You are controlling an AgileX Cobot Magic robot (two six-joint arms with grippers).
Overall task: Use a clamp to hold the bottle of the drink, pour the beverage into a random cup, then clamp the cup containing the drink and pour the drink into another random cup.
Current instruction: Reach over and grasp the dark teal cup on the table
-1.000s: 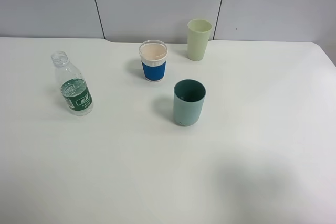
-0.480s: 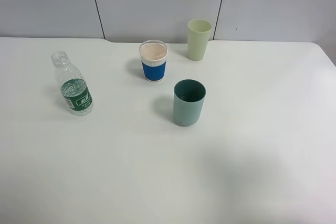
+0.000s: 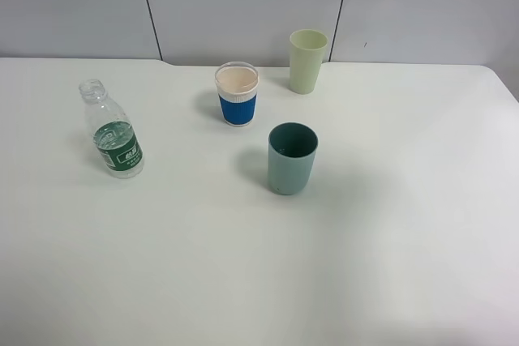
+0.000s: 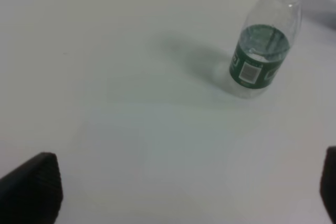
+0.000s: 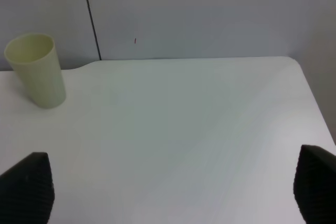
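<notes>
Left gripper (image 4: 181, 190) — jaws spread wide, holding nothing — should square up to the bottle (image 4: 261, 51), upright near the table's (image 3: 162, 265) left edge, and close on its labelled middle, not the neck.

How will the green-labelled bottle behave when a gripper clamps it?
Probably soft: the bottle looks thin clear plastic, so a hard squeeze may dent it. Capless with liquid inside, it could spill if squeezed or tipped. Partly filled, probably light.

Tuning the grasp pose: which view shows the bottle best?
Left wrist: the bottle is nearest and largest there, label and body plain, only its mouth cropped. Exterior high shows it whole but small. Right wrist misses it.
</notes>
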